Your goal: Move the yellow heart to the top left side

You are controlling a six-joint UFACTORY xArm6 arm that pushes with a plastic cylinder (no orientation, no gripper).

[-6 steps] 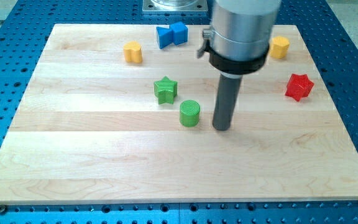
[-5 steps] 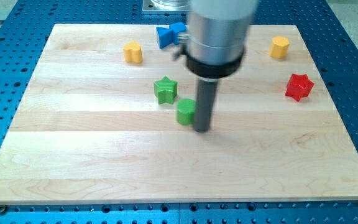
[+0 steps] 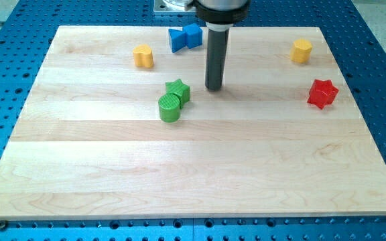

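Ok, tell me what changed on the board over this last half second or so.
My tip swept toward the view's left, then up, and now stands right of the green star. It pushed the green cylinder leftward against that star. The two yellow blocks, blue block and red block stayed put.

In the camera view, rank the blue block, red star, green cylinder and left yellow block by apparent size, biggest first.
1. red star, widest.
2. blue block and green cylinder: too alike to rank.
3. left yellow block, smallest, though farther up the board, so unsure.
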